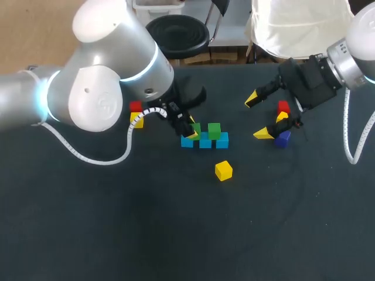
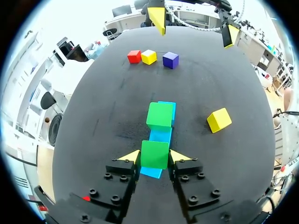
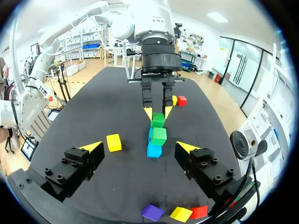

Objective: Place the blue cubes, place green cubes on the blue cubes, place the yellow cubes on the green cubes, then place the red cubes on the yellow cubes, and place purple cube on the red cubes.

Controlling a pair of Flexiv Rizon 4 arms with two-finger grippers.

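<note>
Your left tool (image 2: 154, 157) is clenching the green cube (image 2: 155, 154), which is sitting on the end blue cube (image 2: 151, 172) of the row. You should be squaring it there, then releasing gently and lifting straight up. Your right tool (image 1: 257, 116) is hanging released.

Black tabletop (image 1: 117, 234): its matte surface is filling most of the head view, from the bottom edge up to a straight far edge running across the upper part of the frame. A faint curved mark (image 1: 300, 181) is showing at right of centre. In both wrist views the same dark surface is occupying the middle of the frame.
</note>
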